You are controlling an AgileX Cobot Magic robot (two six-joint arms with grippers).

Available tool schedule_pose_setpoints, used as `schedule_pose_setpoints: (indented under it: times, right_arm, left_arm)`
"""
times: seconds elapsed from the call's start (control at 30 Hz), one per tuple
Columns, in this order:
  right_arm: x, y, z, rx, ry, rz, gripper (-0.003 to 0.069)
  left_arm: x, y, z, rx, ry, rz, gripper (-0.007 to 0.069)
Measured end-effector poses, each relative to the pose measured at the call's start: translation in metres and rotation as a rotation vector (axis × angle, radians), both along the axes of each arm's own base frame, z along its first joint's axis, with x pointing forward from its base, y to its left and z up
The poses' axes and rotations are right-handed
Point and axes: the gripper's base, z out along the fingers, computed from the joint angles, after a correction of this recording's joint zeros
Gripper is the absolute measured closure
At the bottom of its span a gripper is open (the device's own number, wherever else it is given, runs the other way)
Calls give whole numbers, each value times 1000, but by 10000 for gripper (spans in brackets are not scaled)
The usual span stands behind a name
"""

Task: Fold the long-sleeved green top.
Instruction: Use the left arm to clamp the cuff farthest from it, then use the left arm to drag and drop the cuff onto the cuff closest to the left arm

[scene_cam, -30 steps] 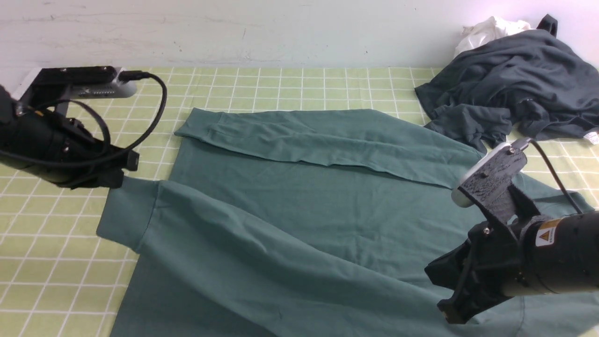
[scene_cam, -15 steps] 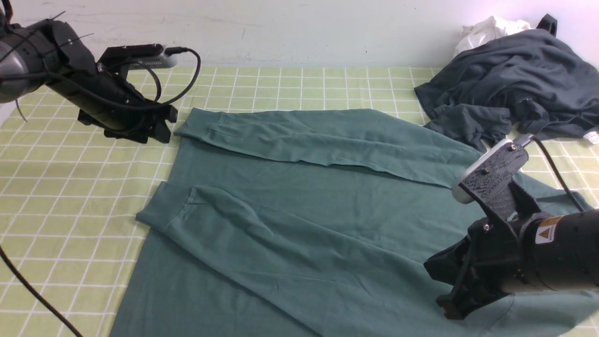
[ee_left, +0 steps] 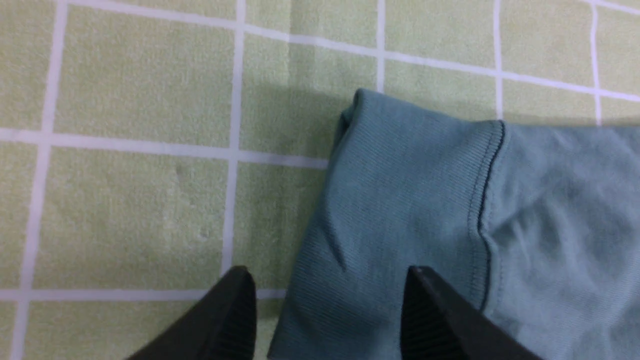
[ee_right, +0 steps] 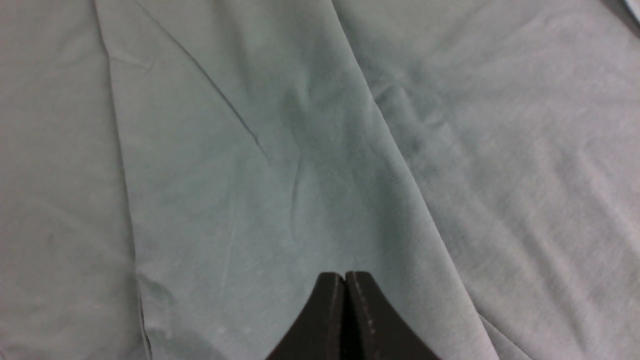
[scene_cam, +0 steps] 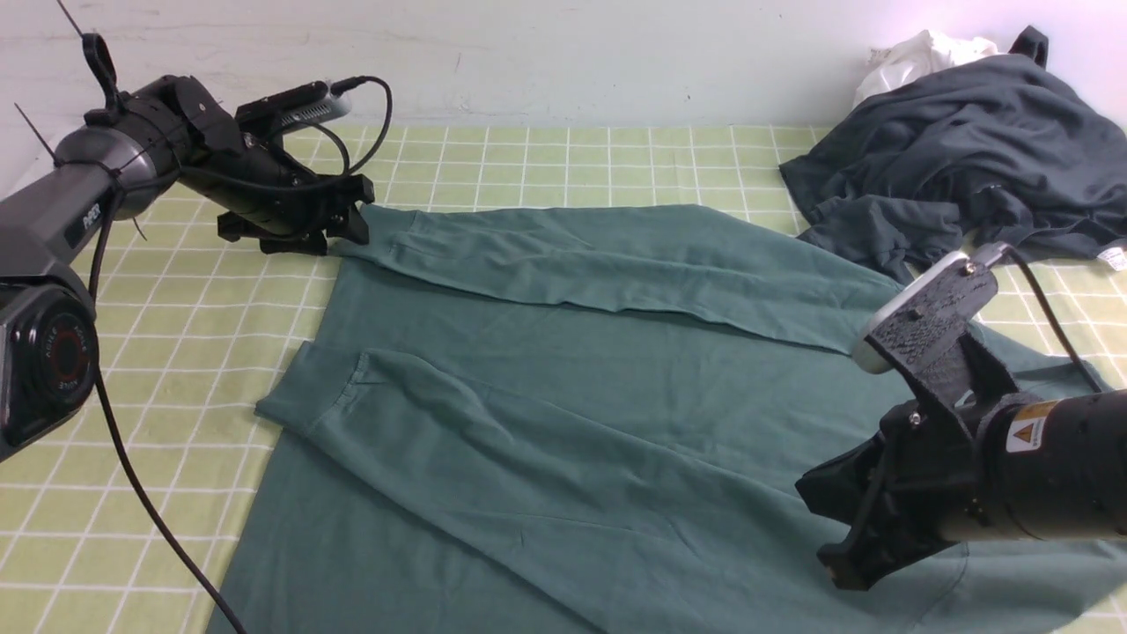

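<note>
At the far cuff (scene_cam: 394,234), left claw (scene_cam: 356,214) reaches low, jaws parted.

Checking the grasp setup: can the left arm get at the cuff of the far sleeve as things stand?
Probably yes. The left hand is open and straddles the edge of the cuff, and nothing lies on the cuff or in front of it.

We'd call this a robotics lab bench, not a home. Checked green tablecloth (scene_cam: 528,158) against a bare white wall (scene_cam: 563,53), cabled robot arm (scene_cam: 132,150) over it, heap of dark clothes (scene_cam: 968,150) in the corner.
</note>
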Motion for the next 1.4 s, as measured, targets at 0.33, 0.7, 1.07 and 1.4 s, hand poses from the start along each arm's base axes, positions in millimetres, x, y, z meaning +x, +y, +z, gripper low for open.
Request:
schedule_pose_setpoints:
  times: [0.33, 0.7, 1.07, 1.4]
  right_arm:
    - [0, 0, 0, 1, -4, -2, 669]
    - [-7, -4, -7, -100, 67, 75, 669]
    - [-9, -4, -3, -82, 54, 67, 669]
    - [-6, -4, -1, -70, 22, 55, 669]
  left_arm:
    - [3, -13, 25, 23, -41, -90, 606]
    - [-57, -32, 95, 362, 170, -294, 606]
    - [-179, -32, 92, 356, 408, -331, 606]
    - [-220, -33, 66, 359, 495, -359, 460]
